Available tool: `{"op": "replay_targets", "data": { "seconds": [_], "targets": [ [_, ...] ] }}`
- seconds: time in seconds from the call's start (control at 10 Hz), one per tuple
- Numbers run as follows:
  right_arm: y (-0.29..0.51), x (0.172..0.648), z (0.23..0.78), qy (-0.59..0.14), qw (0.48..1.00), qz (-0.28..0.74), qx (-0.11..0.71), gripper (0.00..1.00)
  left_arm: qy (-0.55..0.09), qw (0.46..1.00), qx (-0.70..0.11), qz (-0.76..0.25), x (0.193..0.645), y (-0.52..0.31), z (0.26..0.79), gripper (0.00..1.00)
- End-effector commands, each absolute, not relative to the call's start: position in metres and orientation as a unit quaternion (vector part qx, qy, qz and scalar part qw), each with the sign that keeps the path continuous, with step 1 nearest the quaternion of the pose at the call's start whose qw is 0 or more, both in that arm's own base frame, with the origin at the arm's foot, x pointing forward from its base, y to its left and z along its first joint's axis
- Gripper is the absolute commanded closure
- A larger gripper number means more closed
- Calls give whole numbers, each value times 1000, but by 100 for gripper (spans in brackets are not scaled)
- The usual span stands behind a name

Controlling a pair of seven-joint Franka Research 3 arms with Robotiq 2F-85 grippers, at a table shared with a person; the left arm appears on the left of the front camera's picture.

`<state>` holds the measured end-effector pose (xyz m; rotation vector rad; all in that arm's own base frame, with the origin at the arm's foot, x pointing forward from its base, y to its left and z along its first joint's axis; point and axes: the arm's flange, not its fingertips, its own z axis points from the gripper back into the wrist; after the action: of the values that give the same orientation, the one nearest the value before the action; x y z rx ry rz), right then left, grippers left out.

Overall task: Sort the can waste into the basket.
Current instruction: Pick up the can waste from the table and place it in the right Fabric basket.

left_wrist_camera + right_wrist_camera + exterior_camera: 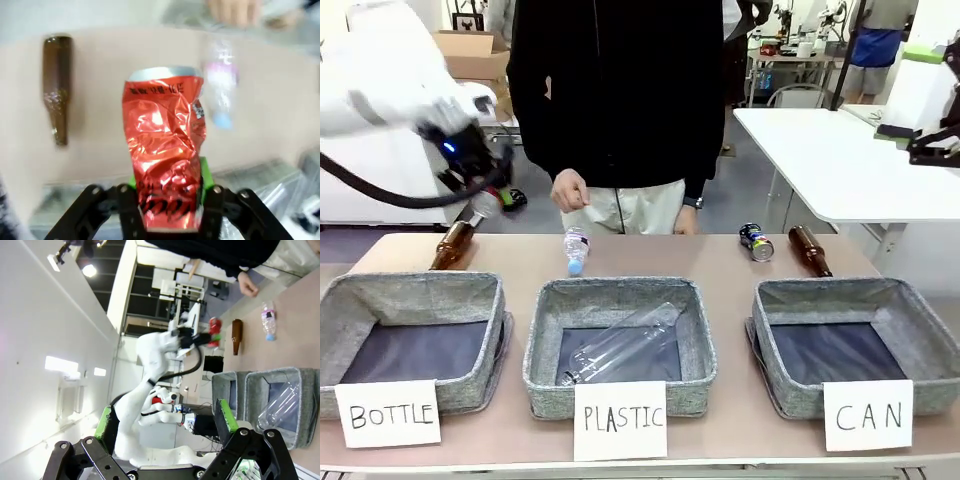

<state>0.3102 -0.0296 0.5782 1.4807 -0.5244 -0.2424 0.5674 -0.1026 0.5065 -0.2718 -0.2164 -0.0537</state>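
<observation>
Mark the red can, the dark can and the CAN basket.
red can [165,150], left wrist view, crumpled middle of its body.
dark can [756,242], front view, middle of the can.
CAN basket [830,292], front view, its far wall.

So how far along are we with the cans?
Done: nothing yet; the CAN basket has no can in it. In hand: the left gripper is shut on the red can, held above the far left of the table. Left: carry it across to that basket, then fetch the dark can lying beyond it. The right gripper is open.
</observation>
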Motion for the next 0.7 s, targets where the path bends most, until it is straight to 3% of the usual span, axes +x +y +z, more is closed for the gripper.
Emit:
{"op": "replay_targets", "data": {
  "seconds": [0.0, 0.1, 0.2, 0.4, 0.5, 0.6],
  "targets": [
    [-27, 314, 578, -248, 691, -99, 672, 0, -80, 977, -196, 8, 431, -51, 594, 100],
    [-27, 314, 578, -248, 691, -99, 672, 0, -108, 973, -196, 63, 386, -37, 608, 100],
    [-27, 314, 578, -248, 691, -99, 672, 0, -81, 970, -220, 62, 344, -28, 614, 100],
    [-27, 314, 578, -248, 691, -99, 672, 0, -117, 956, -263, 52, 283, -16, 611, 100],
    [-27, 314, 578, -248, 691, -99, 672, 0, -143, 956, -250, 45, 274, -10, 606, 100],
    [-27, 314, 578, -248, 691, -99, 672, 0, -90, 965, -240, 48, 301, -14, 624, 100]
  ]
}}
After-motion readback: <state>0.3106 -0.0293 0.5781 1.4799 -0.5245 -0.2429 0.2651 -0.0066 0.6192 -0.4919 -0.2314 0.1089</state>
